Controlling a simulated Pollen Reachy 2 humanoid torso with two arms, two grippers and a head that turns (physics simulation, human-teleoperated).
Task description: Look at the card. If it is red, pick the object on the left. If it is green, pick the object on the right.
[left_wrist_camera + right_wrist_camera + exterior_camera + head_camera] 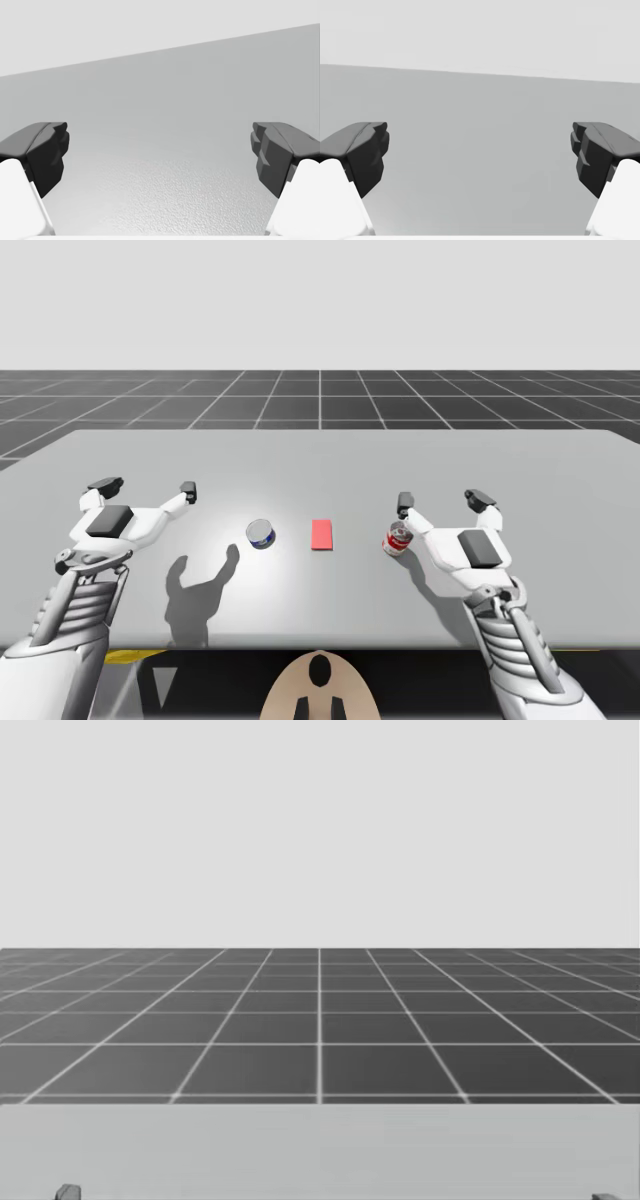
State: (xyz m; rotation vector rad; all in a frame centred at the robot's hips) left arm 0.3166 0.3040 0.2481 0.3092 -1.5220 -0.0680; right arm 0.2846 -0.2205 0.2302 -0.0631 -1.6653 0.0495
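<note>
**Card** [321,534] — red, rectangular, laid flat near the middle of the grey table [560,465], between two cans.

**Blue-and-white can** [261,534] — stood upright to the left of the card, near it but not touching. It is well apart from the left gripper.

**Red can** [398,538] — stood upright to the right of the card and apart from it. It is placed just beside the inner finger of the right gripper, outside the gap between the fingers. Whether it touches that finger cannot be told.

**Left gripper** [146,486] — held over the table's left part, to the left of the blue-and-white can. Its fingers are spread wide. In the left wrist view, bare table surface is seen between the dark fingertips [47,150]. A shadow [195,590] is cast on the table nearer the front edge.

**Right gripper** [442,501] — held over the table's right part, to the right of the red can. Its fingers are likewise spread wide. In the right wrist view, bare table surface is seen between them and ahead.
</note>
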